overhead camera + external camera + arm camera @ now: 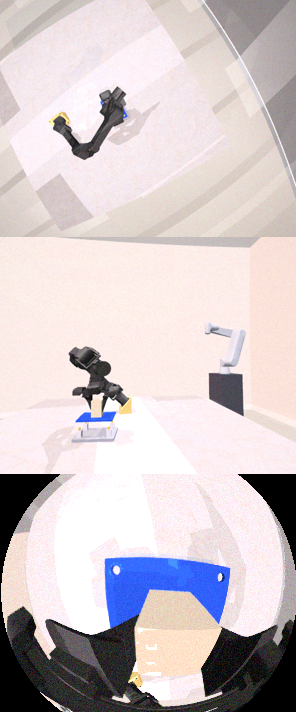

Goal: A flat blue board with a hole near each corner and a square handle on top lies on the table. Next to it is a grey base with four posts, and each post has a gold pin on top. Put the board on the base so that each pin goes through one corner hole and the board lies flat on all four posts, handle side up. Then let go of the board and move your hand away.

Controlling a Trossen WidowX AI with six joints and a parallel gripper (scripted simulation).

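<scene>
Toward one corner of the pale counter [159, 153] [223, 450], the pincer [97, 408] [172, 649] pinches the handle [97, 408] [177, 649]. The blue board [84, 417] [165, 576] is lifted over the grey base [93, 441]; seating it on the pins, releasing and withdrawing remain.

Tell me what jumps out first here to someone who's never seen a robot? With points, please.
Probably the bright blue board [125, 113] [84, 417] [167, 574], hanging just above a grey base [93, 441] with four gold-tipped posts. The black arm's pincer [97, 408] [175, 651] grips the board's beige handle [96, 408] [177, 649] from above. Behind, at the exterior view's right, a pale arm [236, 348] stands on a dark block [225, 390].
</scene>
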